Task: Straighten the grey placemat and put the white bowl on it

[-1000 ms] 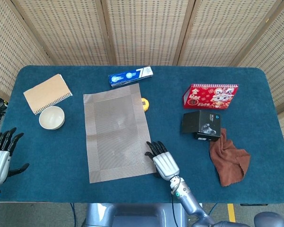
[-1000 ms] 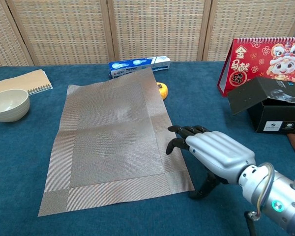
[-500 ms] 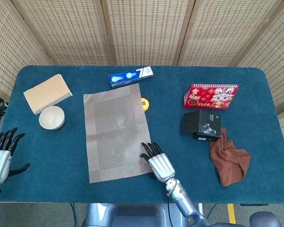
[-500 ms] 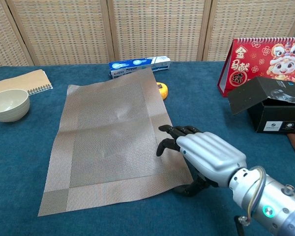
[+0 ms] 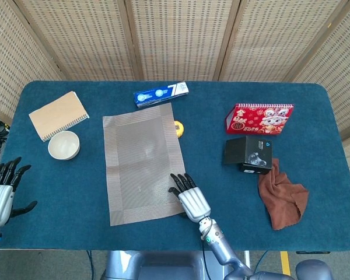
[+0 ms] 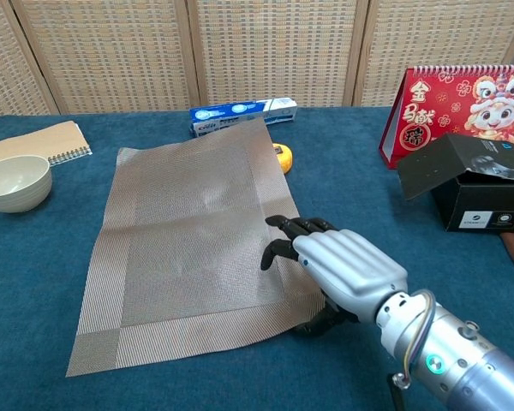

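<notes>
The right hand [image 6: 338,265], fingers spread, slides its thumb under the crooked grey placemat [image 5: 143,160]; the white bowl [image 5: 63,145] waits unmoved.

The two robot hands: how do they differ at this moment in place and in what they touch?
The right hand lies palm down over the near right edge of the grey woven placemat, its dark fingers above the mat and its thumb under it. The left hand sits at the table's far left edge, fingers spread, away from the mat and from the white bowl. Neither hand holds anything; both have silver backs and dark fingers.
</notes>
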Robot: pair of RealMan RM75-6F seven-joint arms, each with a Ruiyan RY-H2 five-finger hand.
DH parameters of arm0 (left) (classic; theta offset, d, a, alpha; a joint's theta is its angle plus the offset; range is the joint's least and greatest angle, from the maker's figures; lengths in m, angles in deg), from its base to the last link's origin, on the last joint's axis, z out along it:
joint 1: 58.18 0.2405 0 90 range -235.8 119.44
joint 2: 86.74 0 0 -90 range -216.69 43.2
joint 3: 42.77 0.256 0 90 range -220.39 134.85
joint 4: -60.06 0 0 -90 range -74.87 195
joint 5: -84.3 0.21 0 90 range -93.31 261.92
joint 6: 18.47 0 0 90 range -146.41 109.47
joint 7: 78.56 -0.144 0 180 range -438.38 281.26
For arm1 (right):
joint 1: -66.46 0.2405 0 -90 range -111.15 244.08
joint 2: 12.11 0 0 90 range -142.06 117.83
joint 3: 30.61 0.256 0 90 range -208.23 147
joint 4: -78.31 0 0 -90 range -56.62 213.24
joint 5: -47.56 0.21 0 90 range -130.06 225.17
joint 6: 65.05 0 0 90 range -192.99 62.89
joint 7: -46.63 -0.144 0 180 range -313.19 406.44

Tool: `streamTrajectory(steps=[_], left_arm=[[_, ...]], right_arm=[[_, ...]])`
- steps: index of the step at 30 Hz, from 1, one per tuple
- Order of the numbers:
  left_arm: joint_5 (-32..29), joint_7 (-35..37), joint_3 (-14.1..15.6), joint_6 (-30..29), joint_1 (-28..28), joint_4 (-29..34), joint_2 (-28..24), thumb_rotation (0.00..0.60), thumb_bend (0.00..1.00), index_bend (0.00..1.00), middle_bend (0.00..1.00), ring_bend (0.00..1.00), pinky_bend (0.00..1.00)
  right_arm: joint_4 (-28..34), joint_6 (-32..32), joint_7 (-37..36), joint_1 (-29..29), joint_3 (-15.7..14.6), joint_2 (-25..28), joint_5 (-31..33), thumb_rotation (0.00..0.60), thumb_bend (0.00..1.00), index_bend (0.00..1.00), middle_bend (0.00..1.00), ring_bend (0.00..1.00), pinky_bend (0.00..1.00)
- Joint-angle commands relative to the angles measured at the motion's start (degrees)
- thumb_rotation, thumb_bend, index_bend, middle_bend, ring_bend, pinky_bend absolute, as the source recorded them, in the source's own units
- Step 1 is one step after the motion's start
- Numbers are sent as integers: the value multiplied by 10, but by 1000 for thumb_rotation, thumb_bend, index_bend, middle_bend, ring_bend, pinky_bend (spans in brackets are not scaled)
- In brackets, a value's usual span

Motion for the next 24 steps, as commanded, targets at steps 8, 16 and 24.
streamTrajectory(steps=[8, 16, 24], left_arm=[[0, 0, -1, 1, 0, 1, 0, 600, 88, 158, 0, 0, 0], [1, -2, -1, 2, 0, 3, 0, 600, 87, 167, 0, 0, 0], [0, 0, -2, 4, 0, 2, 0, 600, 88, 173, 0, 0, 0]], right_arm=[[-35, -39, -33, -5, -6, -18, -26, 600, 378, 665, 171, 0, 0], [-40, -40, -42, -9, -10, -20, -25, 600, 438, 660, 162, 0, 0], [-29, -43, -32, -10, -8, -19, -24, 600, 573, 644, 142, 0, 0]])
